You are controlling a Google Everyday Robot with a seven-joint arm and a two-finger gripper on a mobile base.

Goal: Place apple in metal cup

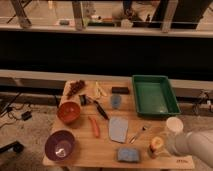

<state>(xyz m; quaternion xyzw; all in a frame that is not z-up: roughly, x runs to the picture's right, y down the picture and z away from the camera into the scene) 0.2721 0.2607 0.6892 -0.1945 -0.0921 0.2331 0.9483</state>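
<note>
One step left, we judge: gripper (pixel 170 145) at lower right beside apple (pixel 156 143), seemingly atop metal cup (pixel 155 152); grip state we cannot tell, and what remains is a clean release.

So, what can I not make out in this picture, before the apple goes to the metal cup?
- Claw, camera view, bottom right beside the apple: the white arm covers most of it, so contact with the apple is unclear.
- Arm: cut off by the right edge.
- Metal cup, bottom right: too small to see its inside.
- Apple: its lower part merges with the metal cup.
</note>
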